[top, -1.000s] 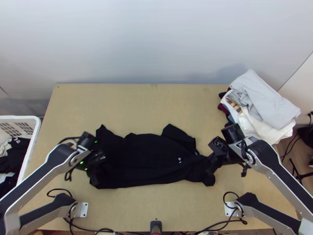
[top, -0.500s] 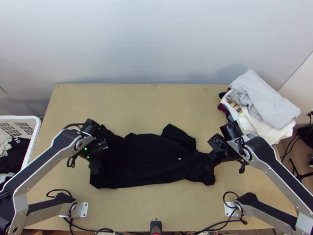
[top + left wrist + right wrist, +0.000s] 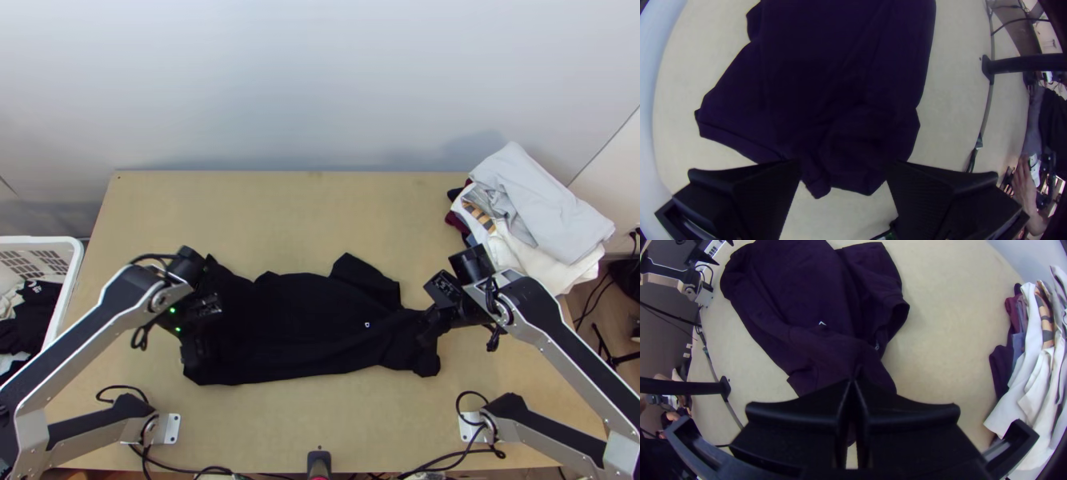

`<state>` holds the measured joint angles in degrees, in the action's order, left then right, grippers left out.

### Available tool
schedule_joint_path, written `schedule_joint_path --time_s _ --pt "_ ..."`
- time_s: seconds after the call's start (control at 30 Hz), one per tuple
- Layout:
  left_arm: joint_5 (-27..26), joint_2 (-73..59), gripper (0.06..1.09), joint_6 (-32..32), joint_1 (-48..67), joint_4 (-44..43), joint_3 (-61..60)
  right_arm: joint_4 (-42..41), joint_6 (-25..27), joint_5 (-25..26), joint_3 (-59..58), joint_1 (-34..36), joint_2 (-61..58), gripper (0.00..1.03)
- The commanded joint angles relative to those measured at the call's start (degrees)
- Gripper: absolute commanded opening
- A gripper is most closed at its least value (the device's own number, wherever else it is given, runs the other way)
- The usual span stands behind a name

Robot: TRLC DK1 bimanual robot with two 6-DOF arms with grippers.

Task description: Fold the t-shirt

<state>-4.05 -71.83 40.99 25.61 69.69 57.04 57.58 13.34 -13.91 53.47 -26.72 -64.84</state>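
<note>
Fingers [image 3: 751, 191] apart, left wrist view

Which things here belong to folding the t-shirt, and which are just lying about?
In the job:
- black t-shirt
- right gripper, shut on it
- left gripper, open

Lying about:
- clothes pile
- white basket of clothes

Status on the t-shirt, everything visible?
Black t-shirt, soft-looking fabric, small white mark on it. Lies lengthwise across the wooden table, wrinkled, apparently partly folded; a short sleeve sticks out on the far side. The right gripper is shut on its right end. The left gripper is open at the left end; contact there unclear.
</note>
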Motion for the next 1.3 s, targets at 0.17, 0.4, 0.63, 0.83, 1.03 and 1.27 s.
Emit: schedule_joint_path --time_s 0.17,0.4,0.63,0.83,1.03,1.27 --pt "-1.2 -1.6 0.88 -5.2 3.1 -9.1 -6.8 -0.2 -0.2 0.0 1.5 0.0 1.1 0.03" --pt "-1.1 -4.0 0.88 -1.7 -2.0 -10.9 -6.7 -0.2 -0.7 -0.1 1.0 -0.5 1.6 0.03" --pt "-2.0 -4.3 0.57 -1.1 -2.3 -11.8 -8.4 -0.2 -1.6 0.0 0.2 -0.4 3.2 0.03" --pt "-4.8 -2.5 0.14 -3.0 -3.4 -10.5 -7.5 -0.1 -2.2 0.0 0.0 -0.5 4.2 0.03" --pt "-5.5 3.7 0.10 -5.6 -7.0 -6.2 -1.8 2.4 -2.7 0.3 5.2 -0.2 5.5 0.03" --pt "-6.3 9.9 0.10 -10.2 -24.0 -4.1 14.5 1.7 -2.8 4.1 21.9 2.6 8.2 0.03"
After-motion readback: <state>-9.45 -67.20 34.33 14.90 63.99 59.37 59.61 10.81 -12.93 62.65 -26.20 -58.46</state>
